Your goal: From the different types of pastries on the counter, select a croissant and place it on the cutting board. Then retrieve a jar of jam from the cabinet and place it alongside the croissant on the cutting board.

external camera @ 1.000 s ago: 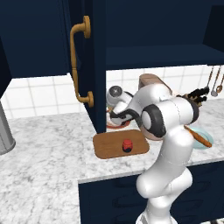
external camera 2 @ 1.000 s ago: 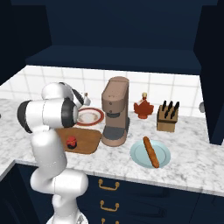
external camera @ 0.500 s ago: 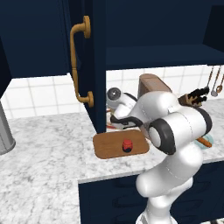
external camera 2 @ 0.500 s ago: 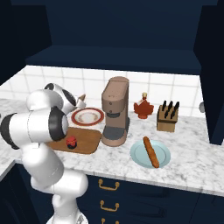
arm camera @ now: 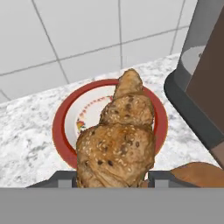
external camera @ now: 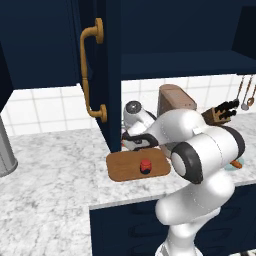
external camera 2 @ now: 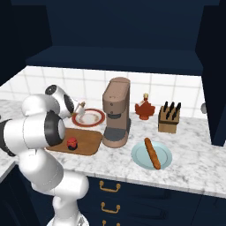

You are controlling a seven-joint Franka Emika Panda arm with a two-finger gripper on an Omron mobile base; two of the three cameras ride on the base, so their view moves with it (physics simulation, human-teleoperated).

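Holding the croissant (arm camera: 117,140) is my reading of the hand view: it sits squarely between the 2 dark fingers (arm camera: 64,178), its broad end down at the tips and its long axis running away from the hand to a pointed end over the red-rimmed plate (arm camera: 65,114), though whether the tips press it I cannot tell. From the right base view the gripper (external camera 2: 79,107) hangs just above that plate, and the cutting board (external camera 2: 88,140) lies next to the plate, on its nearer side toward the table (external camera 2: 194,152) edge, so the carry is short and back toward the base. On the board stands the jar of jam (external camera: 145,166). A blue plate (external camera 2: 142,152) further right holds the stick-shaped pastry (external camera 2: 152,153)
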